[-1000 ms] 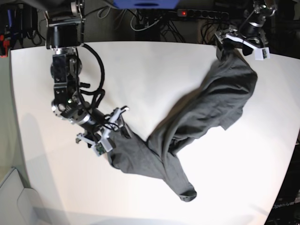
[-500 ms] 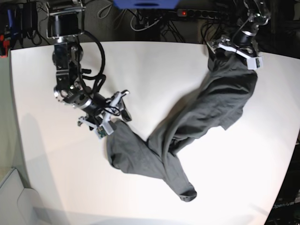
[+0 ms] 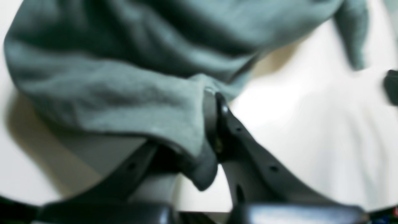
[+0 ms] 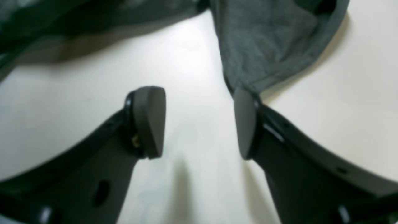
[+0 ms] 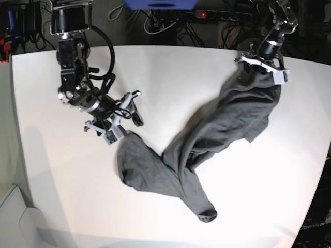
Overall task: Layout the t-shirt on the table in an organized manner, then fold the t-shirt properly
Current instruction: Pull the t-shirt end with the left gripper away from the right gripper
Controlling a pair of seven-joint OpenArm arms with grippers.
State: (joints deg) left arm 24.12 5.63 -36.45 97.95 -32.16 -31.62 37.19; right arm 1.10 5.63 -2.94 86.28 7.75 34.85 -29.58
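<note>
The dark grey t-shirt [image 5: 227, 124] lies bunched in a long crooked band across the white table [image 5: 170, 72]. At the band's far right end my left gripper [image 5: 261, 66] is shut on the cloth. In the left wrist view its fingers [image 3: 222, 124] pinch a thick fold of the t-shirt [image 3: 124, 93]. My right gripper [image 5: 125, 124] stands open just above and left of the shirt's near left end. In the right wrist view that gripper [image 4: 197, 123] holds nothing, and the shirt's edge [image 4: 264, 46] lies against its right fingertip.
Cables and a power strip [image 5: 222, 15] run behind the table's far edge. The right arm's black cable loops [image 5: 106, 57] over the table's left part. A pale grey surface [image 5: 15, 222] shows past the table's left edge.
My left gripper has closed on the shirt's far right end. My right gripper has drawn back up and left off the shirt's left end, which now lies free on the table.
</note>
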